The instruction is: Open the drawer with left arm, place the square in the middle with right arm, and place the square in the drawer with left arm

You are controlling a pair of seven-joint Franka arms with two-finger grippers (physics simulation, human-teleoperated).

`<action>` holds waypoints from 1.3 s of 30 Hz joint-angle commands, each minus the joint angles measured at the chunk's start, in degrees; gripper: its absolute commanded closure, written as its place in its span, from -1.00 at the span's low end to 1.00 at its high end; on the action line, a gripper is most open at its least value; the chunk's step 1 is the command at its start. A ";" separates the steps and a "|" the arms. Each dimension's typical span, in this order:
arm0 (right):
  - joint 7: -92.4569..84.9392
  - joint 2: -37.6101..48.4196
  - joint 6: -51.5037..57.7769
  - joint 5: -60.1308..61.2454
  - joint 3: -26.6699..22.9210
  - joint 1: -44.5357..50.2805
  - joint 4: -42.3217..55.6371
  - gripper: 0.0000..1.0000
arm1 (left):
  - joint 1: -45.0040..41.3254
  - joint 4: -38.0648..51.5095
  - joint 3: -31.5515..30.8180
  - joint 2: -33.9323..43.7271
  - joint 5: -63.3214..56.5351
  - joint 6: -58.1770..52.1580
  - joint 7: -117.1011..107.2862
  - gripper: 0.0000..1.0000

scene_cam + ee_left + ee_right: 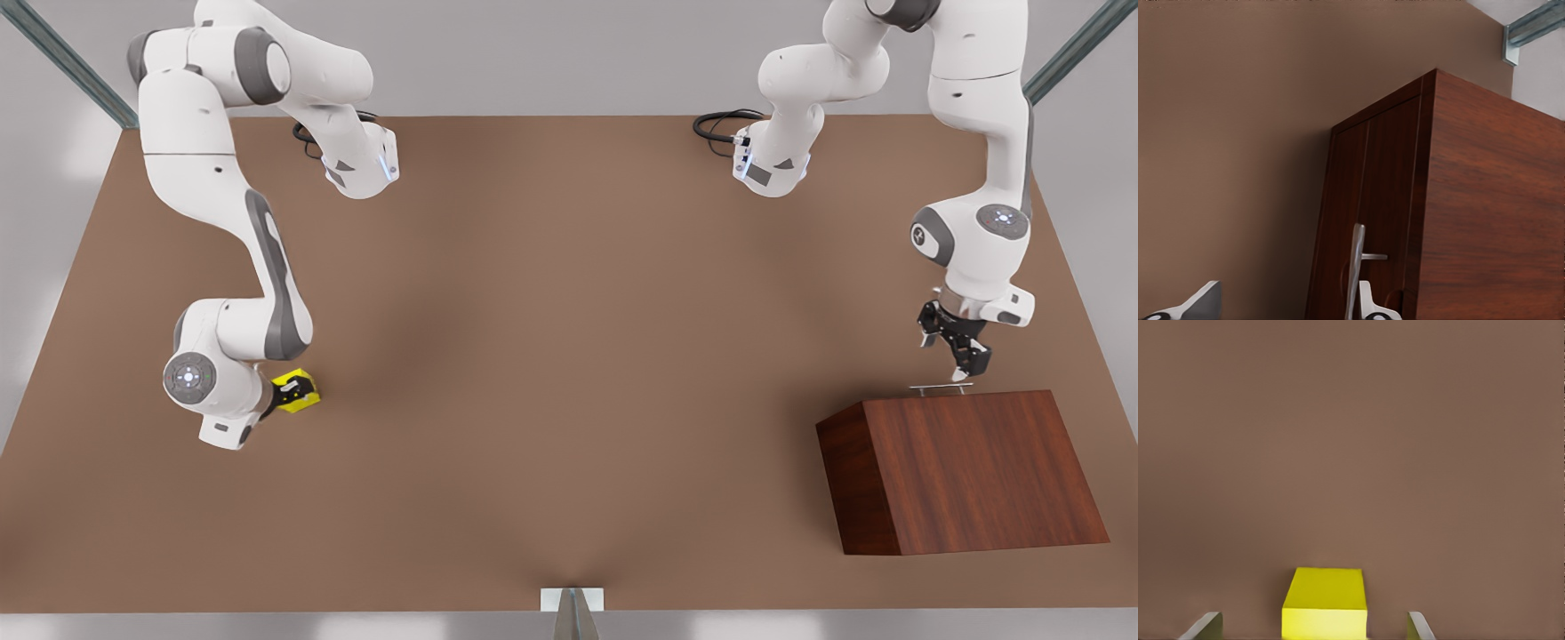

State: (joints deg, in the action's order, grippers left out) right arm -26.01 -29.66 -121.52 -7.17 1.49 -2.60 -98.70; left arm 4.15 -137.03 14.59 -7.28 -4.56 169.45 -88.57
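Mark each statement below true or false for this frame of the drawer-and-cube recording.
1. The left claw is at the drawer's silver handle. True.
2. The drawer is pulled fully out. False: its front sits flush with the cabinet.
3. The yellow square lies inside the drawer. False: it rests on the tabletop at the front view's left.
4. The right claw has its fingers open on either side of the square. True.
5. The cabinet stands at the front view's left. False: it stands at the right.
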 commanded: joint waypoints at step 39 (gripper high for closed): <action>-12.49 -2.24 0.67 16.66 -1.40 -5.22 -5.19 -1.00 | 0.07 1.68 -0.09 -3.09 -0.98 0.45 -4.59 -1.00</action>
State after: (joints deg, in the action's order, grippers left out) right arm -39.25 -31.89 -121.65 8.23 0.05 -7.71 -103.96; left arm 4.21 -135.42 14.46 -10.41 -5.57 170.23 -92.24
